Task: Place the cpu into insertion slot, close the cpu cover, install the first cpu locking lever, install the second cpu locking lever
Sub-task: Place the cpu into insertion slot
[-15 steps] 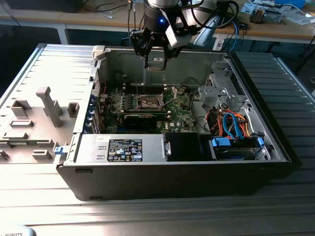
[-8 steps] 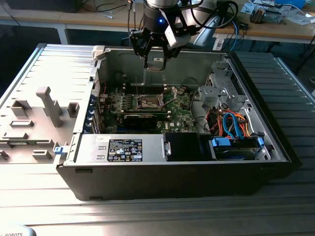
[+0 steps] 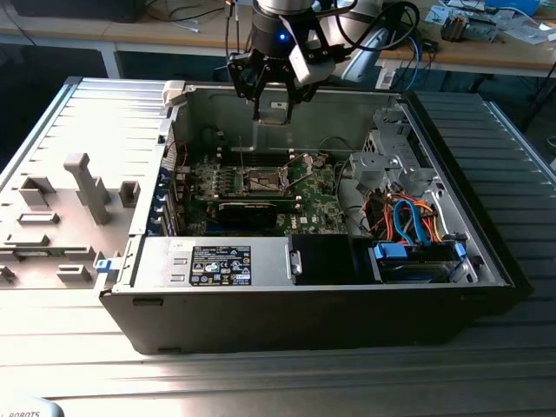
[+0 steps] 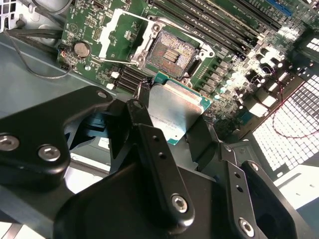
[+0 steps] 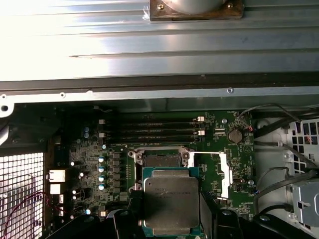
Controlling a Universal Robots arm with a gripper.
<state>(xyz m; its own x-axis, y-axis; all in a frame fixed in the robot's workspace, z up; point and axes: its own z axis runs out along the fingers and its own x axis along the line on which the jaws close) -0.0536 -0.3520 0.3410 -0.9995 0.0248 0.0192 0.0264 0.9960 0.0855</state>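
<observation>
My gripper (image 3: pixel 272 111) hangs over the open computer case, shut on the cpu (image 3: pixel 277 110), a flat square chip with a dull silver top. In both wrist views the black fingers clamp two opposite edges of the cpu (image 4: pixel 174 105) (image 5: pixel 171 200). Below it, on the green board, lies the insertion slot (image 3: pixel 263 180) (image 4: pixel 169 52) (image 5: pixel 160 160), a dark square recess that stands bare. The cpu cover (image 4: pixel 121 37) (image 5: pixel 225 173) is swung open beside the slot. A thin lever rod (image 4: pixel 115 61) is raised next to the cover.
A long black card (image 3: pixel 252 208) crosses the board in front of the slot. Memory slots (image 5: pixel 159 132) run behind it. A power supply (image 3: pixel 217 263) and coloured cables (image 3: pixel 408 217) fill the case's front and the exterior view's right. A grey fixture tray (image 3: pixel 61 217) lies outside.
</observation>
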